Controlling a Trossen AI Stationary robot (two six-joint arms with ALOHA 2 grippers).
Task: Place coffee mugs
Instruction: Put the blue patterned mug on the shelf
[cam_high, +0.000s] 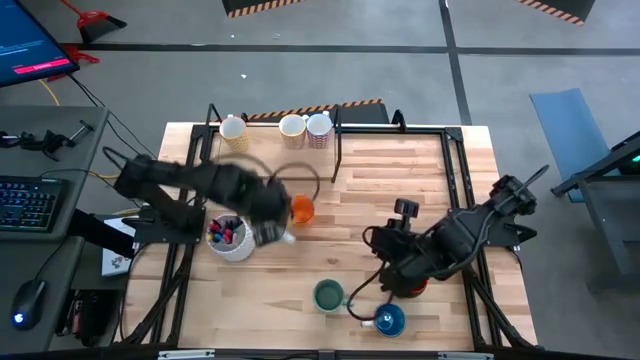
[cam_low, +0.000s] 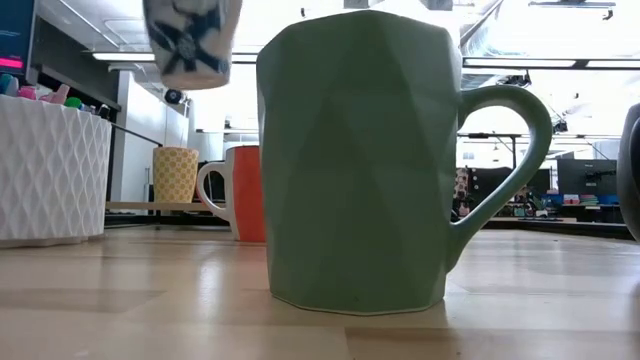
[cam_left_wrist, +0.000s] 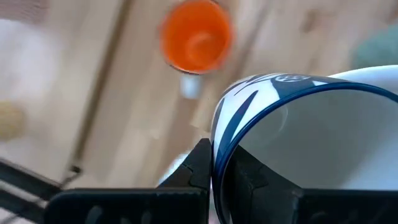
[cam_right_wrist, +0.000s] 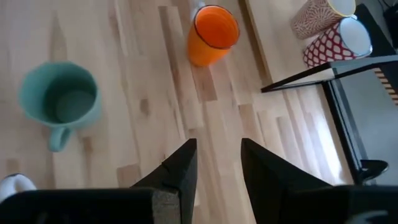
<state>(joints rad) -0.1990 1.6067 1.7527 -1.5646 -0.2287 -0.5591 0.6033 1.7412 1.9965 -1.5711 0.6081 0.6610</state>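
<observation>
Glossy white blue-patterned mug (cam_left_wrist: 311, 118) rim between left gripper (cam_left_wrist: 222, 171) fingers

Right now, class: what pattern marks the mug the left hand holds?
White mug with dark blue markings, clearest in the left wrist view.

No text, label, brand, number or sign can be read anywhere in these views. The white ceramic mug with dark blue markings (cam_left_wrist: 298, 118) carries a blue pattern near its rim, but it makes no letters that can be made out. The monitor screen (cam_high: 30, 45) at the far corner beside the bench shows blue and pink bands whose writing is too small to tell. The keyboard (cam_high: 28, 200) has keys with no legends that can be read. The patterned mugs (cam_right_wrist: 336, 34) on the rack bear only lattice and dot patterns, no words.
</observation>
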